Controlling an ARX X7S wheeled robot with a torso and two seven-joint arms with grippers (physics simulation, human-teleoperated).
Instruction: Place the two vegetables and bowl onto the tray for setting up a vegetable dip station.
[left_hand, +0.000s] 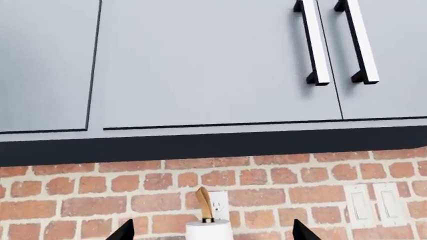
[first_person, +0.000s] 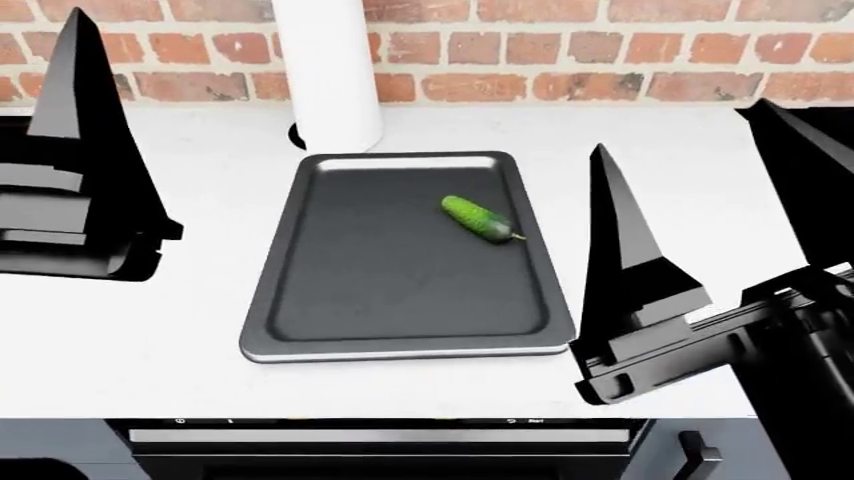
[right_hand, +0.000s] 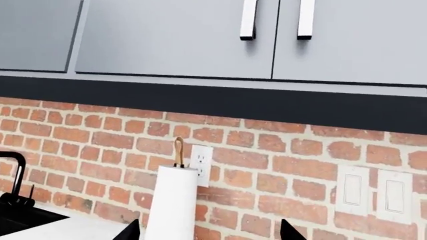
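The dark-grey tray (first_person: 387, 300) lies on the white counter in the head view. A bumpy green cucumber (first_person: 477, 218) rests inside it, toward the far right corner. The bowl and the other vegetable are out of view. My right gripper (first_person: 707, 200) is raised to the right of the tray, open and empty. One black finger (first_person: 83, 120) of my left gripper stands to the left of the tray. Both wrist views face the brick wall. There the left gripper (left_hand: 213, 231) and the right gripper (right_hand: 210, 231) show tips wide apart, holding nothing.
A tall white paper towel roll (first_person: 327, 70) stands just behind the tray against the brick wall (first_person: 601, 60). Grey upper cabinets (left_hand: 213, 60) hang above. A black faucet (right_hand: 10, 195) shows at the far left. The counter's front edge (first_person: 400, 418) runs below the tray.
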